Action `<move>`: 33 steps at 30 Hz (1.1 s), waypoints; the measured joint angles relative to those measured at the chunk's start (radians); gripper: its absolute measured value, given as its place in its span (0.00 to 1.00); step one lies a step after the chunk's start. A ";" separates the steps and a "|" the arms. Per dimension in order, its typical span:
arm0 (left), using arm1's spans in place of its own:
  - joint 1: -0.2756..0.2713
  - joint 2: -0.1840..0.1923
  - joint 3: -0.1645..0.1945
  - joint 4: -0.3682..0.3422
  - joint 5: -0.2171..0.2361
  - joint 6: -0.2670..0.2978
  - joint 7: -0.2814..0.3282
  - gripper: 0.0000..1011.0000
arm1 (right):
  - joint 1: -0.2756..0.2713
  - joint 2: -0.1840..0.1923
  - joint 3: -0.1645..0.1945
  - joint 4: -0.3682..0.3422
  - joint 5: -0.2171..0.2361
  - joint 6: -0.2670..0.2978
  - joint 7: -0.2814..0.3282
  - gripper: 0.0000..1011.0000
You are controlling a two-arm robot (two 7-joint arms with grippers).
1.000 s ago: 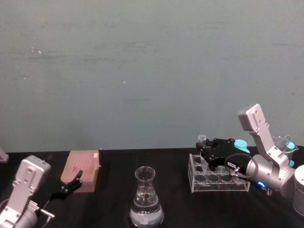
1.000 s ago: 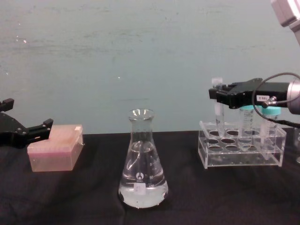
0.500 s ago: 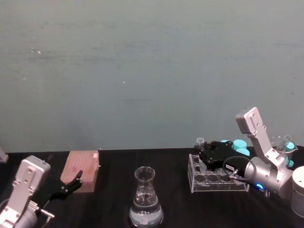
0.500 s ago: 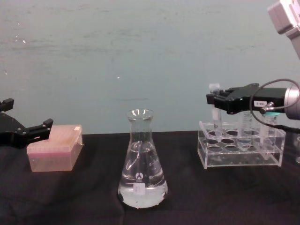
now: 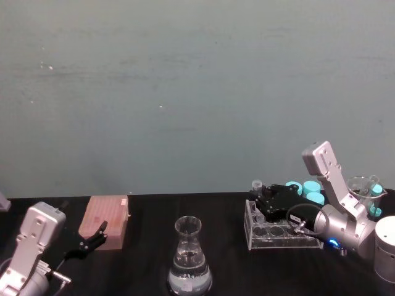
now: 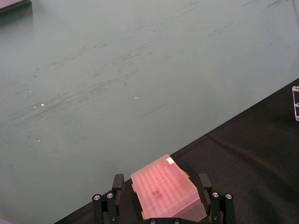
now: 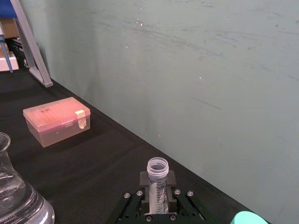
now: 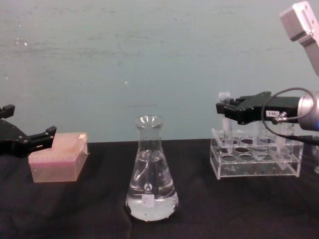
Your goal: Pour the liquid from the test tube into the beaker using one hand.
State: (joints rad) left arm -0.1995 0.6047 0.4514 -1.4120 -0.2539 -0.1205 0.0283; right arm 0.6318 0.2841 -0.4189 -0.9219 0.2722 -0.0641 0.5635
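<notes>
Reaching in from the right of the head view, the right gripper [image 5: 264,198] held the test tube [image 5: 257,185] upright over the rack [image 5: 284,233]. Seen from the right wrist, its fingers [image 7: 170,179] pinched the tube's sides. From the chest, the beaker [image 8: 151,172] stood mid-table, part-filled with clear liquid [image 8: 151,201]; the left gripper [image 8: 31,141] hung open beside a pink box [image 8: 59,157].

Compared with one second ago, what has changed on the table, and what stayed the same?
The right tool, shut on the test tube, has come down toward the tube rack and shifted slightly toward the beaker, so the tube's lower end now sits deeper in its rack hole. Unchanged: the beaker with its liquid, the pink box, and the left tool, parked open beside the box.
</notes>
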 joint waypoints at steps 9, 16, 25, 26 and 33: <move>0.000 0.000 0.000 0.000 0.000 0.000 0.000 0.99 | 0.011 -0.006 -0.008 0.022 -0.019 -0.017 -0.001 0.20; 0.000 0.000 0.000 0.000 0.000 0.000 0.000 0.99 | 0.012 -0.005 -0.012 0.023 -0.029 -0.023 -0.005 0.20; 0.000 0.000 0.000 0.000 0.000 0.000 0.000 0.99 | 0.012 -0.006 -0.011 0.024 -0.028 -0.022 -0.006 0.20; 0.000 0.000 0.000 0.000 0.000 0.000 0.000 0.99 | 0.012 -0.006 -0.011 0.024 -0.028 -0.021 -0.006 0.20; 0.000 0.000 0.000 0.000 0.000 0.000 0.000 0.99 | 0.011 -0.006 -0.010 0.024 -0.026 -0.021 -0.006 0.39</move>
State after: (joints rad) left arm -0.1995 0.6047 0.4514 -1.4119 -0.2539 -0.1205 0.0283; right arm 0.6433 0.2784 -0.4289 -0.8984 0.2458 -0.0848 0.5575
